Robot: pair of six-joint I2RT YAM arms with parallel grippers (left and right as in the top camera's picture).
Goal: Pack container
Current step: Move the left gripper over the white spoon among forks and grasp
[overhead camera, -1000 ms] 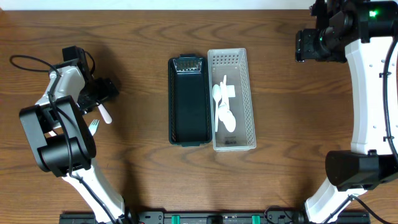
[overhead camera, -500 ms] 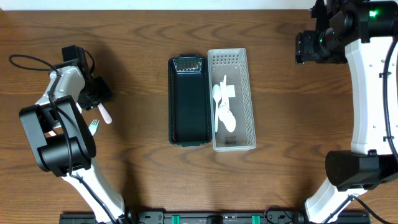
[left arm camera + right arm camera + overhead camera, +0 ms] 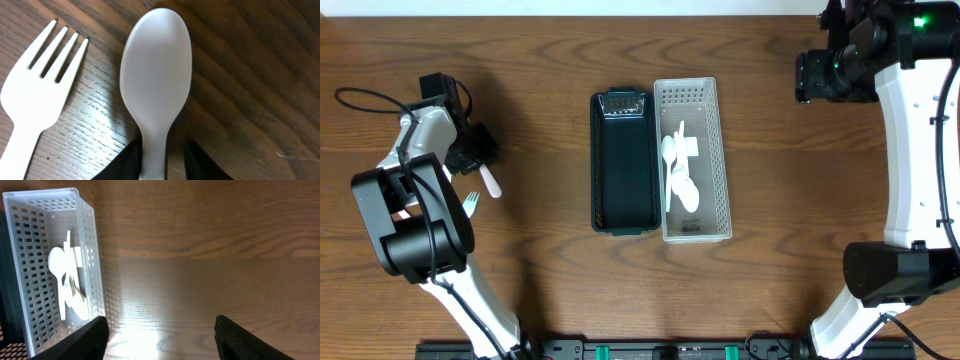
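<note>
1. overhead view: bright, even, sharp; the arms (image 3: 910, 150) drop only soft shadows on the table (image 3: 540, 300).
2. left wrist cam: soft sheen on the spoon (image 3: 156, 75), dark shadow along its right side, glare on the wood beside the fork (image 3: 35, 90).
3. right wrist cam: hot glare patch low on the wood, dimmer further up; its fingers (image 3: 85, 342) look dark and soft.
</note>
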